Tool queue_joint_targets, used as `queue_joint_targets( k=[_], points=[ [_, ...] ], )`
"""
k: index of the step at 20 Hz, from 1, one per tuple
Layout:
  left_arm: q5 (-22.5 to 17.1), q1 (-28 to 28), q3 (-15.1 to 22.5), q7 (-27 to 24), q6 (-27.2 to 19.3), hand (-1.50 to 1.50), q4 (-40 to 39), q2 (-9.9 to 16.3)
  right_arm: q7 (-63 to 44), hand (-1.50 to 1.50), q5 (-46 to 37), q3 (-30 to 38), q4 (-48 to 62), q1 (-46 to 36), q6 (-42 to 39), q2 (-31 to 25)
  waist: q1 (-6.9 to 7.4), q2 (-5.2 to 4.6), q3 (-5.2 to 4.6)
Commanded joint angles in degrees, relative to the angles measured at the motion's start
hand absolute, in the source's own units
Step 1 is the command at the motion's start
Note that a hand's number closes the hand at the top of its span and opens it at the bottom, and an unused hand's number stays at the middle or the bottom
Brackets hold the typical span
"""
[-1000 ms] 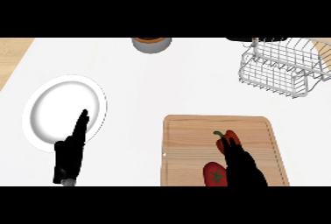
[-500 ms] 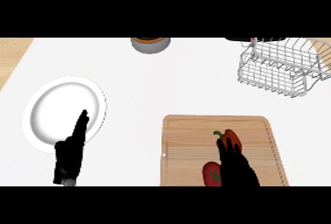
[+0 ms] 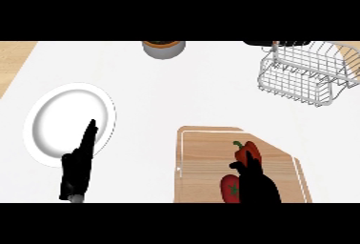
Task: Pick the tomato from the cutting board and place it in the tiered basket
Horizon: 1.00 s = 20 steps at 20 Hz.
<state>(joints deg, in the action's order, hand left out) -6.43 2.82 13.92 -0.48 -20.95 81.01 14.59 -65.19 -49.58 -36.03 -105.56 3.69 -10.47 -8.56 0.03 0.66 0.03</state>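
white counter (image 3: 175,90) w/ wood strips at far left & far right corners. wooden cutting board (image 3: 204,157) sits near-right; on it a red pepper (image 3: 248,151) w/ green stem, and just nearer, a red tomato (image 3: 229,188) w/ green top, partly hidden by the right hand (image 3: 259,188). that hand lies over both, touching the tomato's right side; can't tell if fingers are apart or curled. left hand (image 3: 77,167) rests at near left, fingers straight & together, tips over the white plate (image 3: 67,109). wire tiered basket (image 3: 302,71) stands far right, well apart from the board. grey cup (image 3: 164,47) at far edge, centre.
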Motion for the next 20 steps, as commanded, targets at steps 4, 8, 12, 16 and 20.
queue_joint_targets(
  k=[4, 8, 12, 16, 20],
  points=[
    [0.65, -1.84, 0.31, 7.83, -0.38, 0.0, 2.65, -0.86, -2.34, 1.5, -3.58, -0.11, 7.64, -0.57, -0.27, 4.88, 0.08, -0.67, -0.01],
    [-0.26, -0.49, -1.38, -0.56, 2.81, 0.0, -4.67, -1.94, 1.33, 1.5, -7.24, -0.44, 8.25, -2.66, -2.53, 2.7, -0.06, -0.73, -0.07],
    [0.48, 3.66, -0.7, 1.38, 2.54, 0.0, 1.94, -0.82, 10.67, 1.5, -5.88, 5.17, 5.32, -1.5, -2.92, -5.74, 0.06, -0.61, -0.02],
    [-0.42, 2.58, -2.16, 1.41, 2.26, 0.0, 0.82, -0.49, 31.11, 1.5, 5.69, 19.84, 5.02, -0.62, -4.27, -24.43, -0.76, -0.96, 0.15],
    [0.12, 2.1, -1.53, 1.36, 1.96, 0.0, -0.48, -1.46, 46.6, 1.5, 14.57, 32.7, 11.06, -0.97, -1.3, -32.49, -1.72, -1.02, 0.21]
  ],
)
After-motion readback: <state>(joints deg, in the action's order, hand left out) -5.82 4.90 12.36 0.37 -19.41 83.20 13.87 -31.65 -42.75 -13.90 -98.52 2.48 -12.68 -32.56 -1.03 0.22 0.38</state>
